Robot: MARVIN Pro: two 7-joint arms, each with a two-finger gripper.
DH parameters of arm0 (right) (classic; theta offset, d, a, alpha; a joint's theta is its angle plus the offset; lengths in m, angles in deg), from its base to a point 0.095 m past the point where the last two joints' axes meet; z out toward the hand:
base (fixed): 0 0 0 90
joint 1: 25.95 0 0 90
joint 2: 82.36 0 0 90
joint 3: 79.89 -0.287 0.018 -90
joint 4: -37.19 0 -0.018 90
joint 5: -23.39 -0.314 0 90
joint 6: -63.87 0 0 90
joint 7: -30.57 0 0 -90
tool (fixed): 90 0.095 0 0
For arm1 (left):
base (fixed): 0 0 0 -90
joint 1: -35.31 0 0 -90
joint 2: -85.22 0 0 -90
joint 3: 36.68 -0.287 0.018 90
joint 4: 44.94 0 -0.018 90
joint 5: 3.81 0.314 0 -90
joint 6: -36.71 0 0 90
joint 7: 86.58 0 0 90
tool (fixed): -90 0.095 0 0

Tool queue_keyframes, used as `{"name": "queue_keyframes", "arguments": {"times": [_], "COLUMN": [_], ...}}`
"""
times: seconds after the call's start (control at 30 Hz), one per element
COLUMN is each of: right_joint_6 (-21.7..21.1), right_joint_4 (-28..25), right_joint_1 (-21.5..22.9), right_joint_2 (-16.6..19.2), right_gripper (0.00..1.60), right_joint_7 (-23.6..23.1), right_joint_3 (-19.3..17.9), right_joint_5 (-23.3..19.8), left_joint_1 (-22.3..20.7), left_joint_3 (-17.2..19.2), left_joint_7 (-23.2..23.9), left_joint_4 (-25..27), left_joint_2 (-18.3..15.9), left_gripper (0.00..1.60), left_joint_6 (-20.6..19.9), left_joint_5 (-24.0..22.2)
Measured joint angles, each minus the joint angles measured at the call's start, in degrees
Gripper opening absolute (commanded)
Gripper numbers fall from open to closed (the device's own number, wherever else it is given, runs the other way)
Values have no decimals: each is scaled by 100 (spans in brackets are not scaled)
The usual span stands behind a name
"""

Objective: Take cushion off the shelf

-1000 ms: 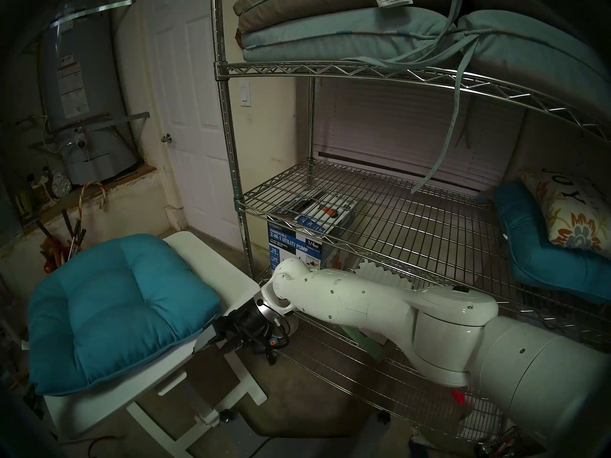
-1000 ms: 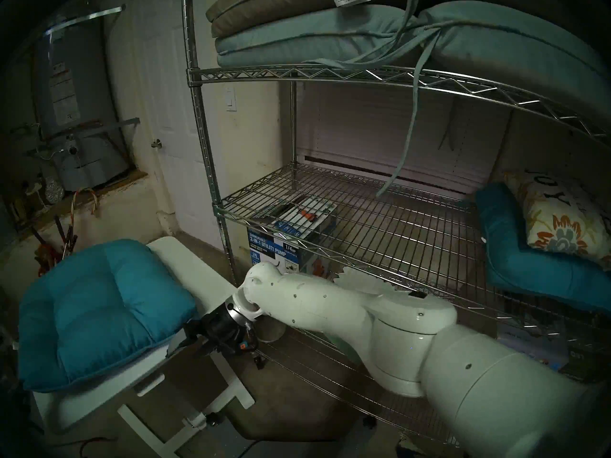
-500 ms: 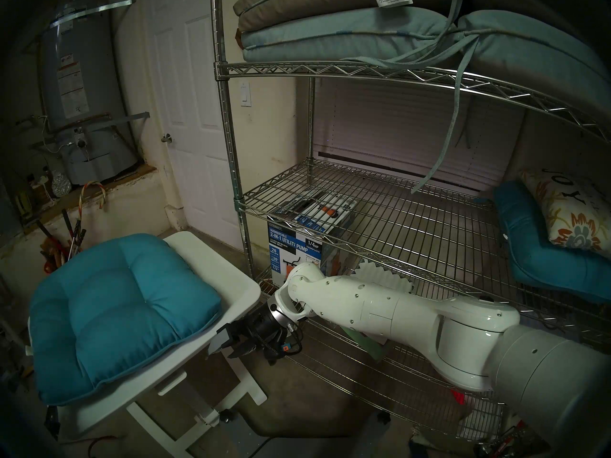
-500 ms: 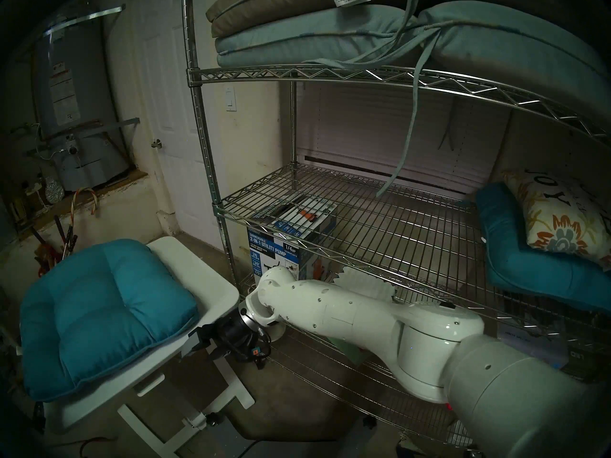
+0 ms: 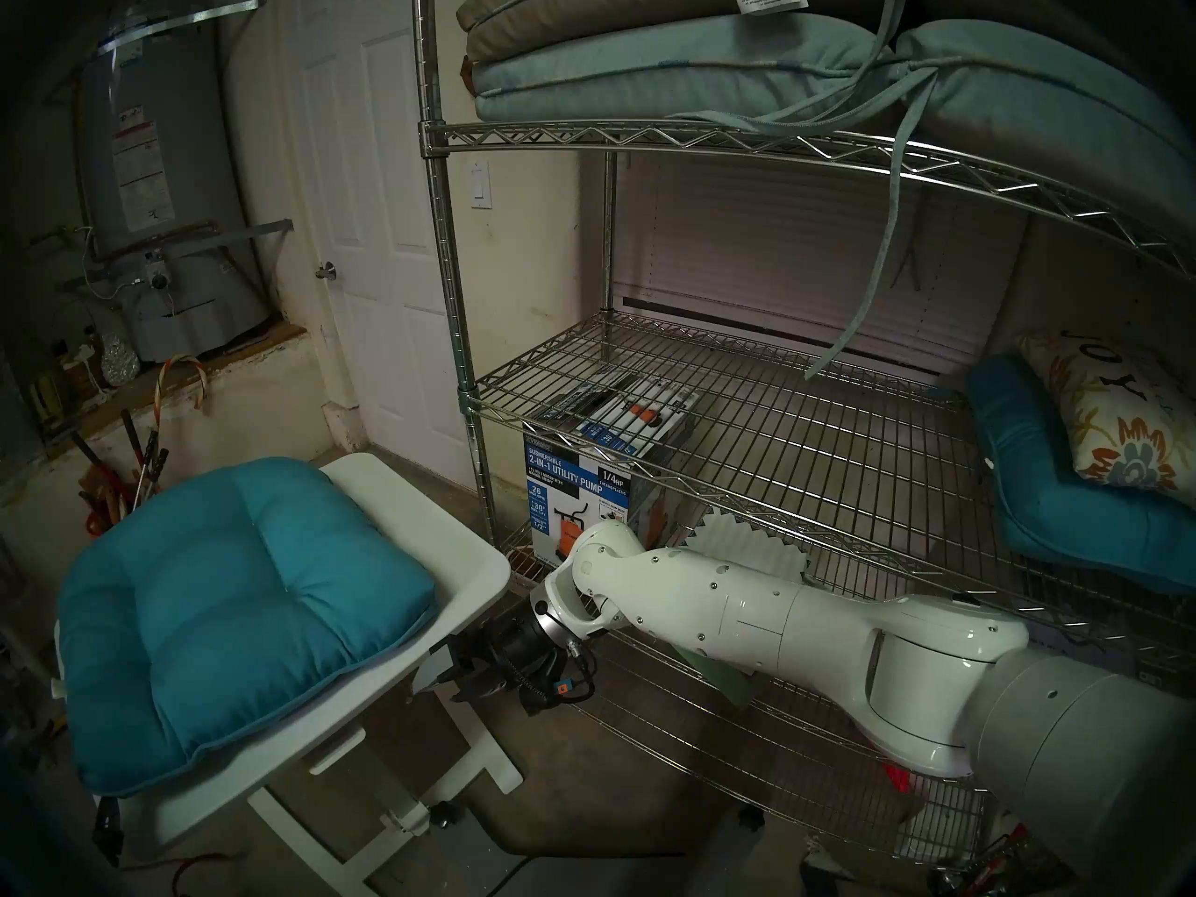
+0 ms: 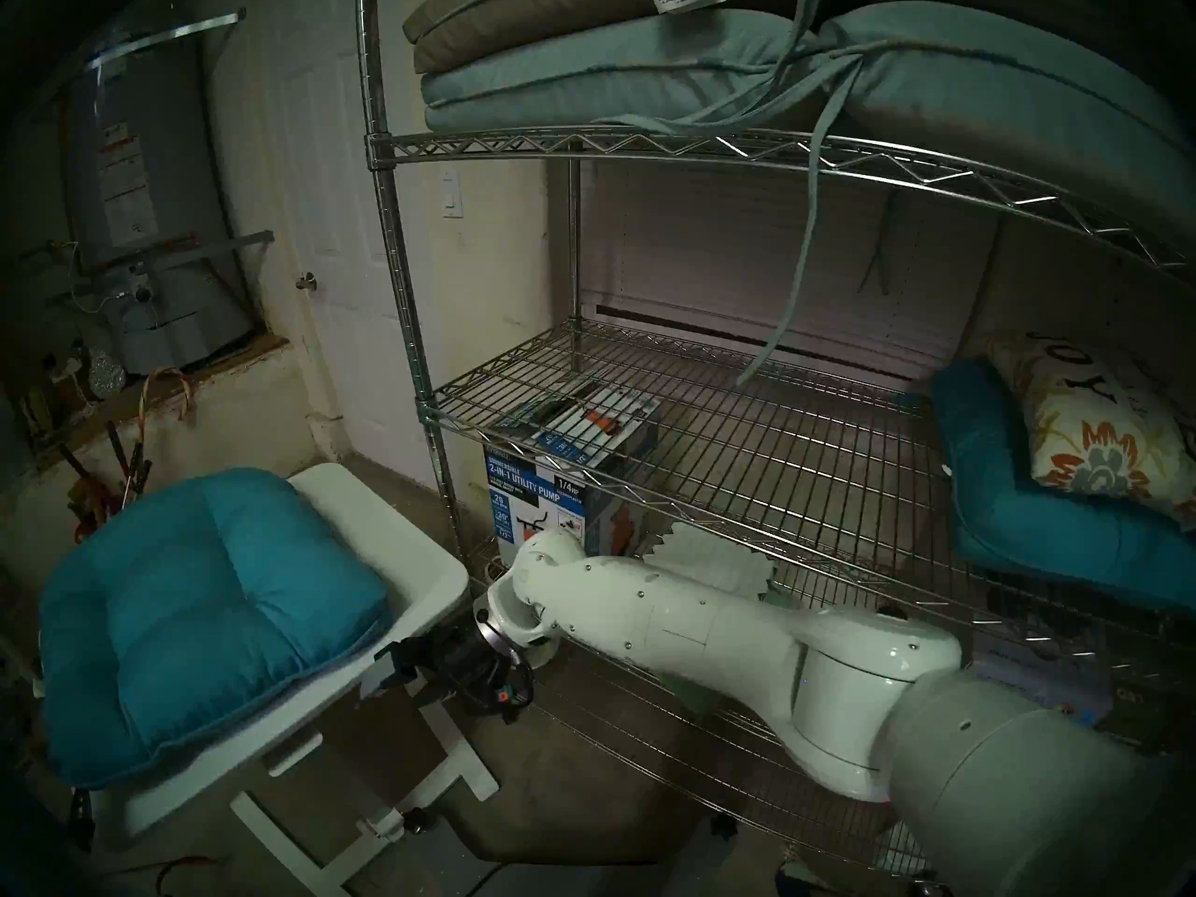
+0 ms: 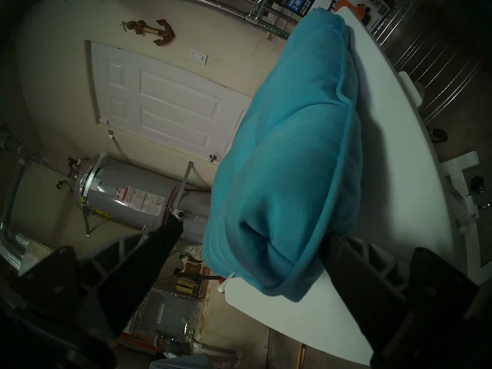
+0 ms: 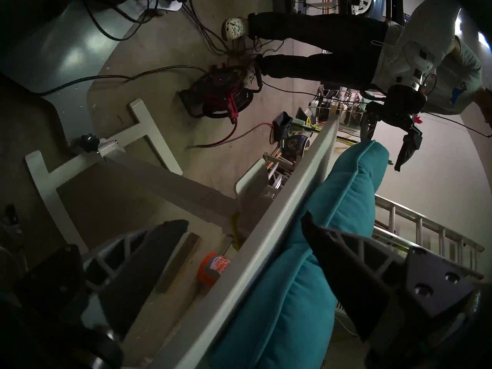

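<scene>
Cushion [image 5: 239, 611], lower left, laid on table [image 5: 453, 552], off shelf [image 5: 744, 423]; both grippers [image 5: 446, 672] [image 8: 383, 144] released; withdrawal judged next.

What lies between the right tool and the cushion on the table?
In the head view, only the table's bare white rim separates the right tool from the cushion; the tool sits just off that edge.

The right gripper [image 5: 446, 672] has drawn back off the cushion [image 5: 239, 611].

Right gripper [image 5: 446, 672] jaws apart, empty; left gripper [image 8: 383, 144] jaws apart.
</scene>
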Motion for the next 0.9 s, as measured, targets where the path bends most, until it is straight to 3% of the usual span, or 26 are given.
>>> {"name": "queue_keyframes", "arguments": {"times": [0.33,0.9], "right_joint_6": [-36,-102], "right_joint_4": [-33,-58], "right_joint_1": [-19,-22], "right_joint_2": [-7,-1], "right_gripper": [160,160], "right_joint_7": [-19,6], "right_joint_3": [-40,-42], "right_joint_5": [-24,-22], "left_joint_1": [162,340], "left_joint_3": [-61,-87], "left_joint_7": [437,810], "left_joint_4": [293,667], "left_joint_2": [153,479], "left_gripper": [160,160], "left_joint_6": [-416,-366], "left_joint_5": [-106,-42]}}
